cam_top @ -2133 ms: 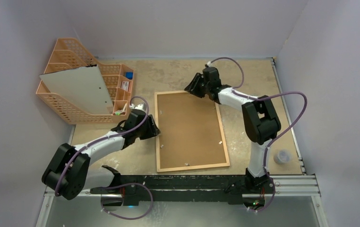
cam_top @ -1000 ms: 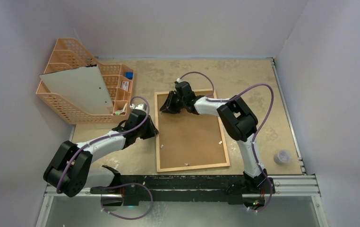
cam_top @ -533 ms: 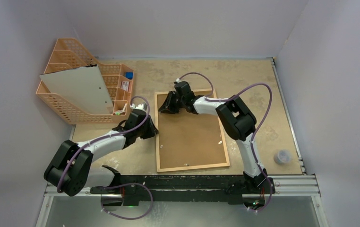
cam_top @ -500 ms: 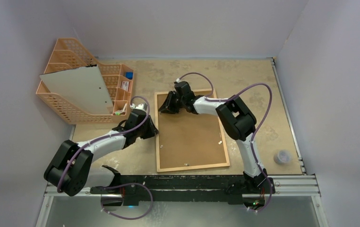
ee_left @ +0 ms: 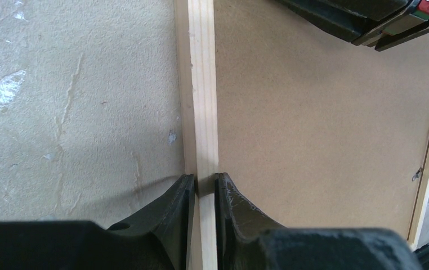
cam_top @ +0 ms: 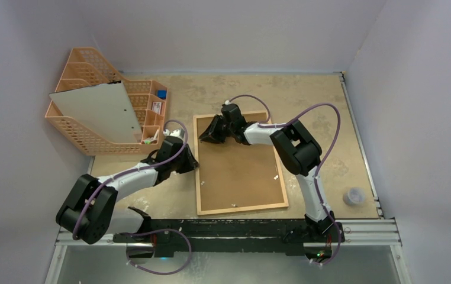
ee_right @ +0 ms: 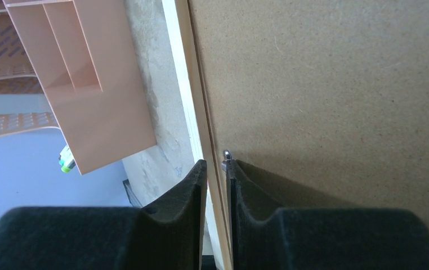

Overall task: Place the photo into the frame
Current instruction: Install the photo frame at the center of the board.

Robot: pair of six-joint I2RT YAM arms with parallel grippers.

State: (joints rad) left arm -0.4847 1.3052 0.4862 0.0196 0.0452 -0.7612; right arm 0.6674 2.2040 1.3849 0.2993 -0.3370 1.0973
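Just closed left claw point(ee_left: 201, 188) across near stretch of left rail of thin light-wood rectangular picture frame point(ee_left: 202, 84), lying back-up on beige table point(cam_top: 211, 94). Filled with brown hardboard backing panel point(cam_top: 241, 165). Swung right claw point(ee_right: 216, 166) from middle of far rail to far end of same rail within last two seconds. Narrowed it there and closed it on small metal tab point(ee_right: 226, 153) just beside frame rail. Judged both claws now set at one long side, probably for tab work or lifting. Saw no photo in any view; could not tell if under panel. Counted: two claws, one frame, one panel, one orange plastic mesh organizer point(cam_top: 87, 139), one pale grey sheet point(cam_top: 99, 109) leaning in it, one small clear cup point(cam_top: 353, 195).
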